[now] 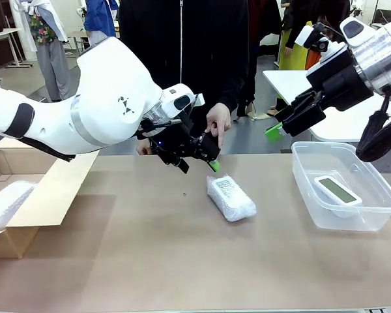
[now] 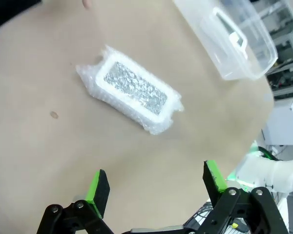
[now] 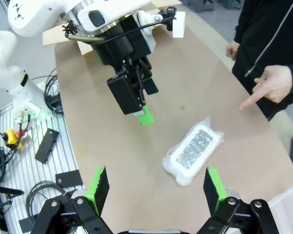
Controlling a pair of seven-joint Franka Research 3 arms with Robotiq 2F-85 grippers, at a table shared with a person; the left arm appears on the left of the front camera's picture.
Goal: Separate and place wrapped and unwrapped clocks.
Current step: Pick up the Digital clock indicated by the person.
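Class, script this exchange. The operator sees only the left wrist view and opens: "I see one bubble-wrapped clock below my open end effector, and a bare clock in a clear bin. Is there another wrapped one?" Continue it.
Observer: Yes, a second wrapped clock lies in the open cardboard box at the table's left end.
Operator: Is anyone near my target?
Observer: A person's hand at the far edge points a finger down close to it.
Operator: And the other arm?
Observer: The right end effector hangs open in the air, on the side of the clear bin.
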